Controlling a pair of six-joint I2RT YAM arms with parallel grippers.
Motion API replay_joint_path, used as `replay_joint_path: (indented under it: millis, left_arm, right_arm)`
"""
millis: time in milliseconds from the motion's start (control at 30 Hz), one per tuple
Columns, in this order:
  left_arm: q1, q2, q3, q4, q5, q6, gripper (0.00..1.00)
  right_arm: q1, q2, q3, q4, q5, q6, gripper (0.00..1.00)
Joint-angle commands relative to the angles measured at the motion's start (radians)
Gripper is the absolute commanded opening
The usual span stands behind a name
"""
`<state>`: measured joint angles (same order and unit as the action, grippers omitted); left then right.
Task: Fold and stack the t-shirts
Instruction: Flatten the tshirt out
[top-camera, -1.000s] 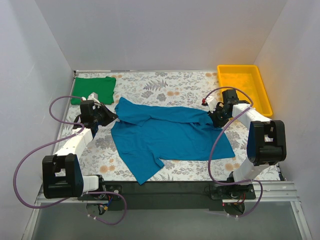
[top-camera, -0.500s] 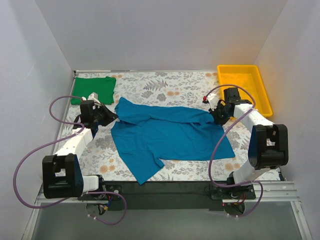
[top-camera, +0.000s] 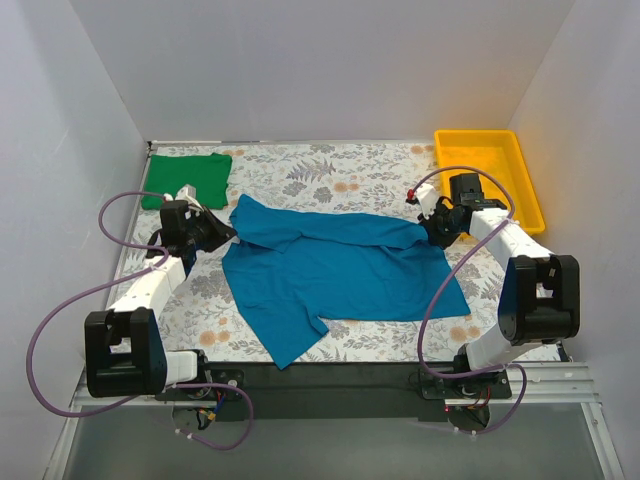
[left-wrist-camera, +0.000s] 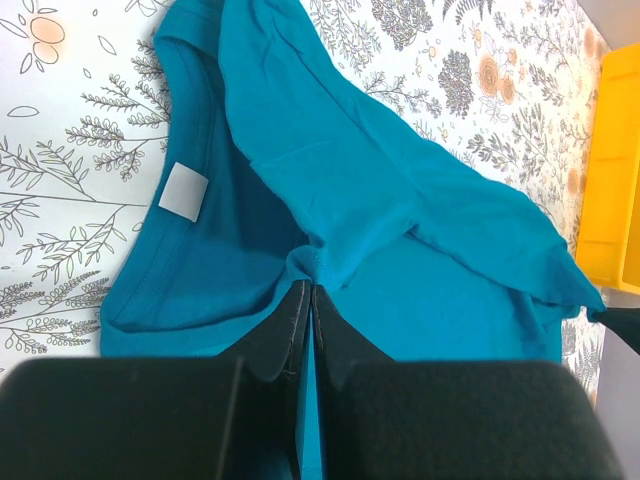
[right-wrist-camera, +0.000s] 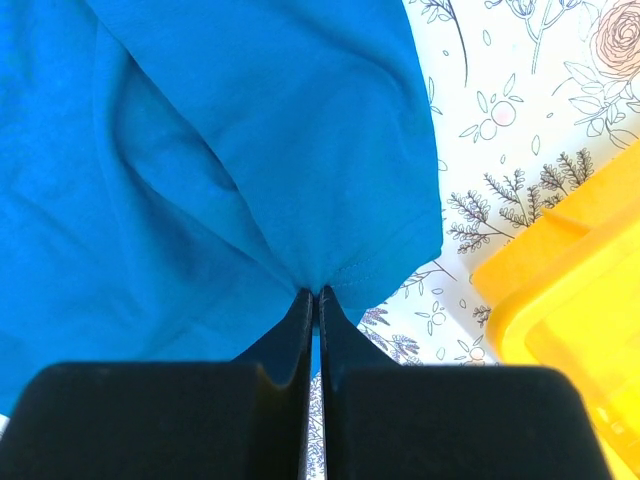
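Note:
The teal-blue t-shirt (top-camera: 330, 275) lies spread across the middle of the floral table, partly folded along its far edge. My left gripper (top-camera: 222, 236) is shut on its left end near the collar; the wrist view shows the pinched fabric (left-wrist-camera: 312, 262) and a white label (left-wrist-camera: 185, 191). My right gripper (top-camera: 432, 232) is shut on the shirt's far right hem (right-wrist-camera: 318, 285). The bright green t-shirt (top-camera: 187, 178) lies folded at the far left corner, away from both grippers.
A yellow plastic tray (top-camera: 489, 178) stands at the far right corner, close to my right gripper; it also shows in the right wrist view (right-wrist-camera: 570, 300). White walls enclose the table on three sides. The shirt's near corner (top-camera: 285, 350) reaches the table's front edge.
My right gripper has risen a little with the shirt's hem. The left arm has not moved.

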<state>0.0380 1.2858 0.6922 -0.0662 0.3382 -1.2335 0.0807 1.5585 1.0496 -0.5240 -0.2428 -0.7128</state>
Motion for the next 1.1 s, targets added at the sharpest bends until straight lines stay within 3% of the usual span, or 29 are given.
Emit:
replay_joint_path:
  millis: [0, 1067]
  left_arm:
    - [0.003, -0.043, -0.017, 0.026, 0.016, 0.02, 0.0]
    - [0.003, -0.166, -0.039, 0.042, 0.015, 0.005, 0.0]
  right_arm:
    - [0.005, -0.026, 0.035, -0.004, -0.024, -0.004, 0.01]
    - [0.005, -0.204, -0.003, -0.027, -0.161, -0.028, 0.01]
